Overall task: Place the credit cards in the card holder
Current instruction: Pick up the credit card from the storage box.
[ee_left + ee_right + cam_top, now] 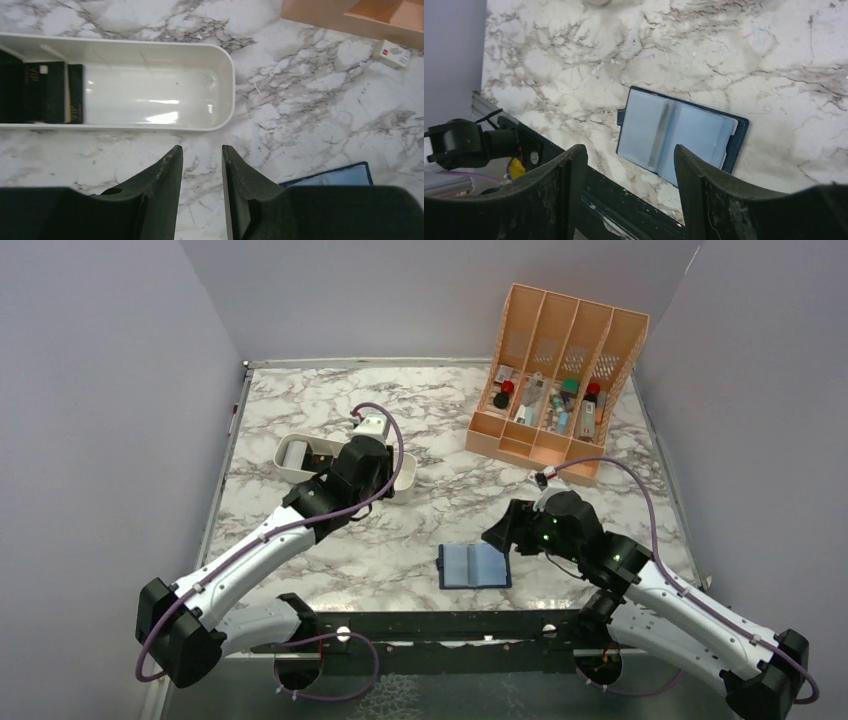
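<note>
White-shelled left arm (pixel 250 552) and right arm (pixel 690 602) — black joints (pixel 180 628), purple cables (pixel 400 452), scuffed dark tool fingers (pixel 161 200)

I counted one open navy-blue folding card holder (pixel 475 565), one white oblong plastic tray (pixel 150 85), one orange slotted organizer (pixel 525 315), and seemingly two dark cards (pixel 47 92).

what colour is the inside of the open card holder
Pale blue-grey inside, framed by a dark navy border. The card holder shows best in the right wrist view.
</note>
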### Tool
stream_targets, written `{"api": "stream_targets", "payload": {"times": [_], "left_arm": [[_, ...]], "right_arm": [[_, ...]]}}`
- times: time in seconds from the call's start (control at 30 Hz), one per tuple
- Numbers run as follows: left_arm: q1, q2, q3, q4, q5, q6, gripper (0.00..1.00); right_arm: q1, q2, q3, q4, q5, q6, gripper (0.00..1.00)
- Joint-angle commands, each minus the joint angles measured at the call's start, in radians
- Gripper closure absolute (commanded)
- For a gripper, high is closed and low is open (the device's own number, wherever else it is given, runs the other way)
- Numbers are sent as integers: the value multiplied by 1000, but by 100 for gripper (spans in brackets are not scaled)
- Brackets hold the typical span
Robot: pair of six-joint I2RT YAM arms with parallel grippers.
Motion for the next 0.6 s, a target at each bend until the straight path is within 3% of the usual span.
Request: {"api": "stream_targets", "payload": {"times": [0.0, 0.17, 0.33, 0.57], "left_arm": [[87, 35, 94, -112, -57, 255, 62], [202, 105, 136, -88, -137, 430, 57], [379, 239, 235, -98, -87, 484, 47], [552, 438, 307, -73, -78, 526, 45]], "right_arm": [[5, -48, 20, 53, -73, -48, 31], [5, -71, 23, 59, -111, -62, 31], [5, -97, 23, 61, -143, -68, 31], [5, -135, 26, 44, -144, -69, 32]]}}
